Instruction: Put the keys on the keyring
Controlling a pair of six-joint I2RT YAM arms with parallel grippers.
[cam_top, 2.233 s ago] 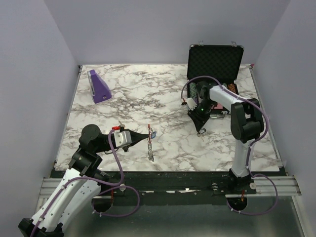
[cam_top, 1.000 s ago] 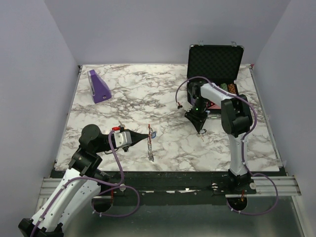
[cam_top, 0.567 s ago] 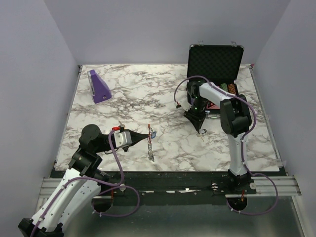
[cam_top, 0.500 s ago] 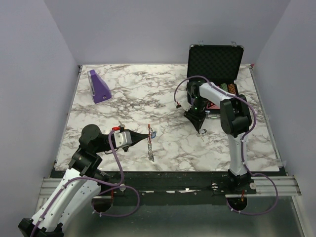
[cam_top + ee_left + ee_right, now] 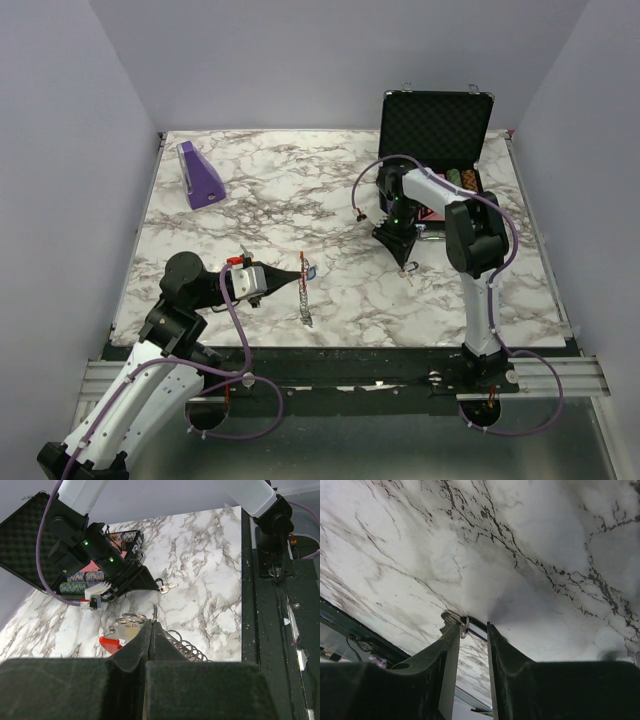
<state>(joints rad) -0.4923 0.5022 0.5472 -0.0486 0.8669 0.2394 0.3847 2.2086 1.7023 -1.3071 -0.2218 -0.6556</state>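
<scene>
Your left fingers [image 5: 151,630] pinch the keyring [image 5: 112,642] tight, and your right fingers [image 5: 405,262], half open and holding nothing, are down by a key [image 5: 168,586] at its 3 o'clock, not yet on.

Overhead view looks down; close wrist views apparently share its table [image 5: 270,200].

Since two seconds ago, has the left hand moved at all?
No. The left hand sits just as far from the purple block as before.
</scene>
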